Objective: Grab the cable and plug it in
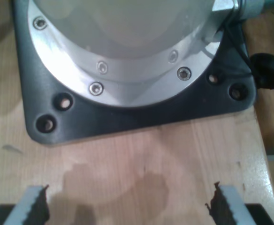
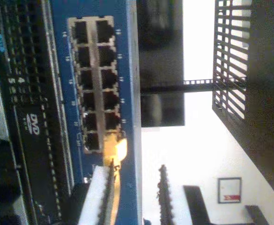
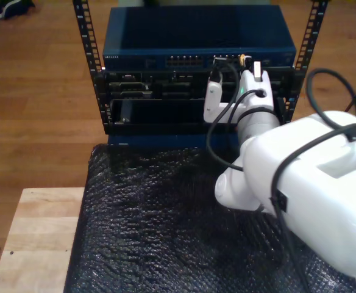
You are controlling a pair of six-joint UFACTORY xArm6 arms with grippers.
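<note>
Jaws of my second gripper (image 2: 134,197) clamp cable (image 2: 114,149), plug at far end, pointing into switch (image 2: 127,70) bottom port. My first gripper (image 1: 127,206) spread wide, empty, over wooden surface (image 1: 127,159).

Wood floor (image 3: 38,91) runs from my 9 to 12 o'clock around a black rack (image 3: 92,61). A pale wooden table (image 3: 38,226) sits at 7 under a black mat (image 3: 160,220), possibly bubble wrap.

One blue switch (image 3: 199,39) sits in one black rack (image 3: 92,67); one yellow cable (image 2: 114,151) is at its ports. One black mat (image 3: 147,232) covers one wooden worktop (image 3: 38,232).
</note>
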